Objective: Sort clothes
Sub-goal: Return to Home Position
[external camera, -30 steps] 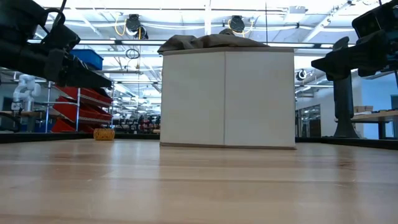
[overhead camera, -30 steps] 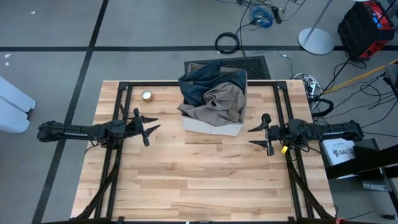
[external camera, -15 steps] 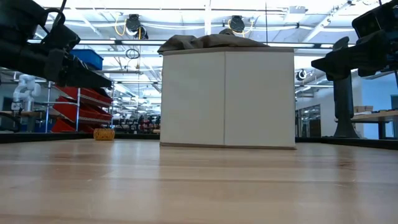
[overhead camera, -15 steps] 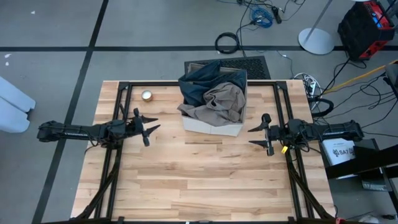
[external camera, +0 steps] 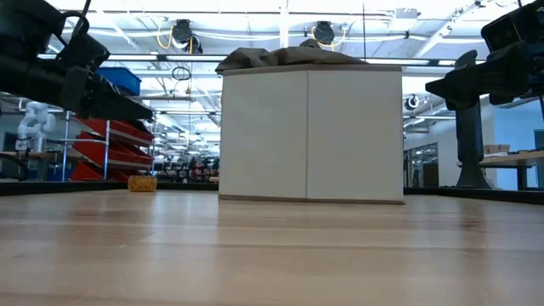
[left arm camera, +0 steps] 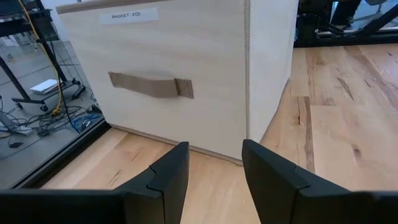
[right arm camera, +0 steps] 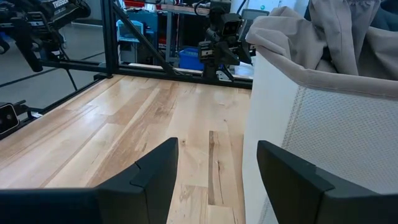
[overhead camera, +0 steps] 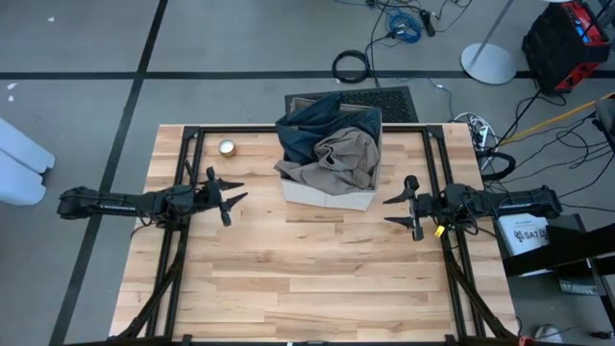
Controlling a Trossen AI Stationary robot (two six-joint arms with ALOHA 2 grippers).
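You see only the top layer in the box (overhead camera: 327, 198): a tan garment (overhead camera: 343, 154) and a dark garment (overhead camera: 309, 120) cover whatever lies beneath. In the low view the box wall hides all but a fold of the tan garment. The left wrist view shows you only the wall. The round thing (overhead camera: 227, 147) near the table's (overhead camera: 288, 279) back edge is too small to tell.

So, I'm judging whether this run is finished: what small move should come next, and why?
Probably just settle both arms at rest: the left gripper and right gripper are open and empty either side of the fabric box, and the khaki garment and dark garment lie piled inside it.
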